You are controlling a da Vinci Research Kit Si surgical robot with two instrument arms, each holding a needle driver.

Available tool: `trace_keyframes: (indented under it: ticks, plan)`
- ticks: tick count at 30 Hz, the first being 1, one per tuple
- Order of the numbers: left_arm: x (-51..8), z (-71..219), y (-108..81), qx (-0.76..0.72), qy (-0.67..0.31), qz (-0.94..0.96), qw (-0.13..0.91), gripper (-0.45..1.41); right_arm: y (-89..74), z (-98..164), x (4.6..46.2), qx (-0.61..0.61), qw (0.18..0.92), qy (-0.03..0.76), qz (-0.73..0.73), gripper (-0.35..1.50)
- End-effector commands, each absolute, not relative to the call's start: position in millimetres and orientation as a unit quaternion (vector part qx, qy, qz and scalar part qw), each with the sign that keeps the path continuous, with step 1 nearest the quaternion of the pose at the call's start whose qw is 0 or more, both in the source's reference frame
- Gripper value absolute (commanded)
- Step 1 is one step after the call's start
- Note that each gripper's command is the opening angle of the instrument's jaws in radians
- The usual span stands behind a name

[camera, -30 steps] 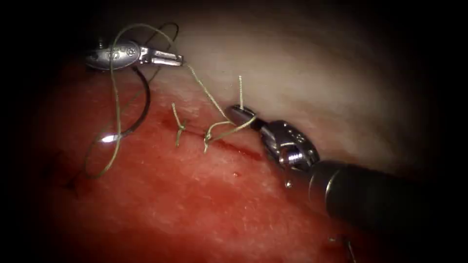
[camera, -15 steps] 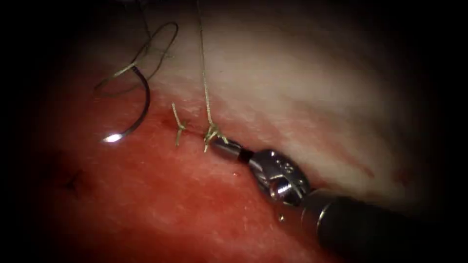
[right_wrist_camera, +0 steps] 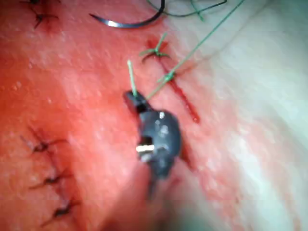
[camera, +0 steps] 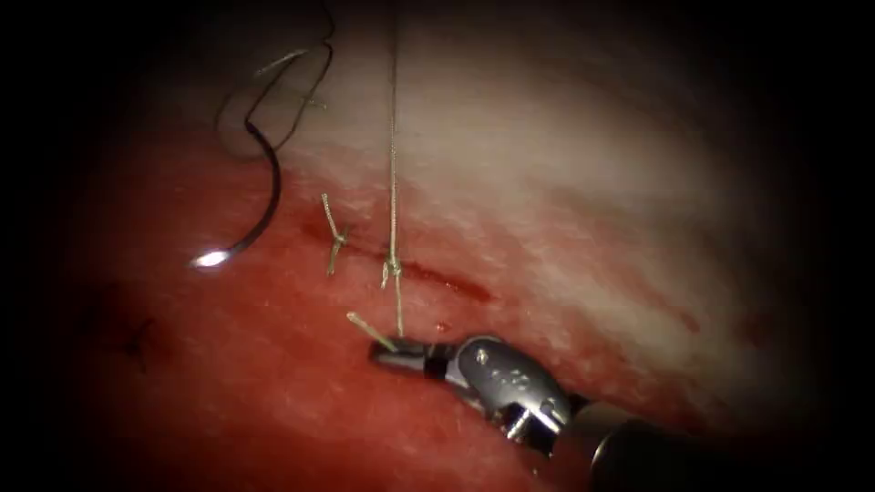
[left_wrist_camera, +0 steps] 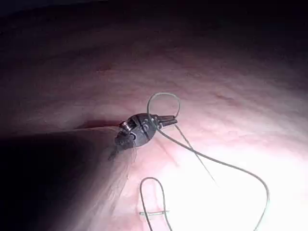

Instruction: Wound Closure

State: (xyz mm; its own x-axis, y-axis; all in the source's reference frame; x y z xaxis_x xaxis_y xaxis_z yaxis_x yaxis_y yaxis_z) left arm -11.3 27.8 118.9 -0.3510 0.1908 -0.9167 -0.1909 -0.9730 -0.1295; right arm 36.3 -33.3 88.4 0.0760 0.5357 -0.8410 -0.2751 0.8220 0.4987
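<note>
Two claws pull one thread [camera: 393, 182] taut across a knot [camera: 392, 267] on the cut [camera: 447, 281]: right claw [camera: 387, 349] clamped on the short end, left claw [left_wrist_camera: 168, 120] clamped on the long strand. Even, opposed tension seems best for seating the braided thread. Curved steel needle [camera: 264, 196] lies free on wet, glistening tissue [camera: 273, 383], left of the cut.

Readable text: none | Labels, brands, numbers, signs: none can be made out on any surface | Note: no lettering is seen in the endoscope view or either wrist view
</note>
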Motion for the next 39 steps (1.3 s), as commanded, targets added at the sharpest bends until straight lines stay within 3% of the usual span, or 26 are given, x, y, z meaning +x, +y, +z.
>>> trace_keyframes:
  ticks: [1, 39]
  plan:
    - [-11.8, 119.6, 28.7, -0.557, 0.002, 0.822, 0.115, -0.45, -33.6, 88.8, 37.5, 0.107, 0.724, 0.625, 0.271, -0.35]
    - [-12.9, 124.2, 31.9, -0.466, 0.09, 0.878, 0.068, -0.45, -40.2, 89.5, 40.4, 0.125, 0.771, 0.6, 0.172, -0.35]
